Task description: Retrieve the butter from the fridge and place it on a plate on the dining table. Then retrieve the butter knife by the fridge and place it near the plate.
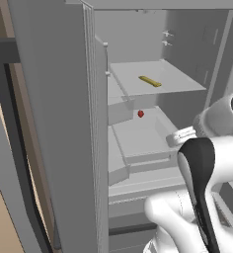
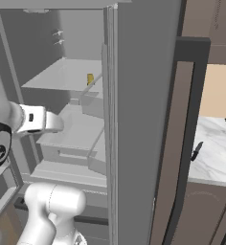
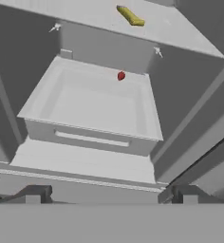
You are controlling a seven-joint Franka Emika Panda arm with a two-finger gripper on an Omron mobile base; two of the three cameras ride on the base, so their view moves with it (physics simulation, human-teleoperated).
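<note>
The fridge [image 1: 54, 123] stands open with its doors swung wide. The butter [image 1: 150, 81] is a slim yellow stick lying on the upper shelf; it also shows in the right base view [image 2: 90, 79] and at the top of the hand view [image 3: 130, 15]. My gripper [image 3: 109, 195] is open and empty, in front of the fridge at the height of the white drawer [image 3: 92, 102], below and short of the butter. The white hand [image 2: 38, 119] points into the fridge. The plate is out of view. A small dark slim thing [image 2: 196, 151], perhaps the butter knife, lies on a marble top right of the fridge.
A tiny red round item [image 1: 140, 113] sits at the drawer's back edge. The open fridge doors [image 2: 139, 95] flank the arm closely on both sides. The white marble top [image 2: 218, 143] lies beyond a dark brown panel; I cannot tell whether it is the dining table.
</note>
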